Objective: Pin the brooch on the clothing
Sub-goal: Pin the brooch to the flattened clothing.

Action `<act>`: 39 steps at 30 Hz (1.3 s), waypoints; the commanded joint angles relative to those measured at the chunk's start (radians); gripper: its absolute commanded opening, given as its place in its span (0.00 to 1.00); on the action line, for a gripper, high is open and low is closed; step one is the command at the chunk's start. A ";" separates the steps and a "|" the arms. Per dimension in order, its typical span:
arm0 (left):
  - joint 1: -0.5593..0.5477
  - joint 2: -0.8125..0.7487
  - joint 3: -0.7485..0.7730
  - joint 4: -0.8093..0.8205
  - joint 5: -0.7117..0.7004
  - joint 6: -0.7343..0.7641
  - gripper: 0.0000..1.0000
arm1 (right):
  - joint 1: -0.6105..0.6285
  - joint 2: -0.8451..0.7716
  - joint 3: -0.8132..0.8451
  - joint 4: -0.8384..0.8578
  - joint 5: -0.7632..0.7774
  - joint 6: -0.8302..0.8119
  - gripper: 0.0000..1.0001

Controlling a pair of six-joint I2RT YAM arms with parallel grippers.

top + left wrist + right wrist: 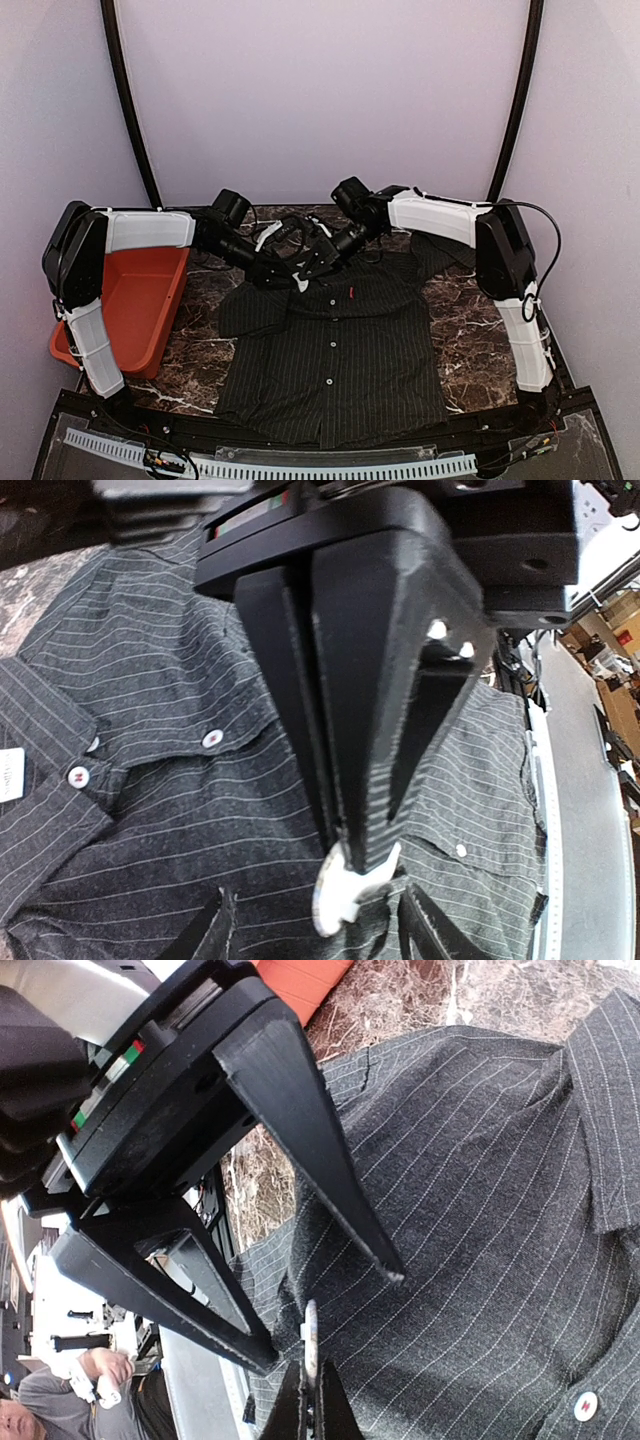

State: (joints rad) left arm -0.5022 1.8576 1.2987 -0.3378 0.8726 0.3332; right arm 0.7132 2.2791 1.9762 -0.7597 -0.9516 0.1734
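Left wrist view: my right pincer is pressed together on the white brooch, just over the shirt lying on the counter. My left pincer stands half open above the cloth, beside the brooch.

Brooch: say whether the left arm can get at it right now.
Probably yes: the left fingers stand open close by the brooch, whose white edge juts free below the right fingers pinching it.
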 commanded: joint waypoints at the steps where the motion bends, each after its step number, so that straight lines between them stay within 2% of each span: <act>1: 0.001 -0.006 -0.018 -0.004 0.057 0.001 0.53 | -0.005 -0.057 -0.030 0.057 -0.051 -0.026 0.00; 4: 0.001 -0.001 -0.016 -0.005 0.063 0.000 0.53 | -0.004 -0.066 -0.049 0.084 -0.066 -0.024 0.00; 10: 0.001 0.006 -0.011 -0.012 0.067 -0.003 0.45 | -0.004 -0.089 -0.081 0.138 -0.094 -0.017 0.00; 19: 0.003 0.011 -0.010 -0.007 0.086 -0.014 0.42 | -0.006 -0.118 -0.126 0.197 -0.119 -0.016 0.00; 39: 0.019 -0.003 -0.030 0.044 0.154 -0.045 0.35 | -0.004 -0.122 -0.143 0.203 -0.131 -0.023 0.00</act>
State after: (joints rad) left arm -0.4927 1.8656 1.2858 -0.3145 0.9951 0.2981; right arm 0.7055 2.2120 1.8442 -0.5827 -1.0359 0.1612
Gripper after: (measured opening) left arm 0.352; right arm 0.009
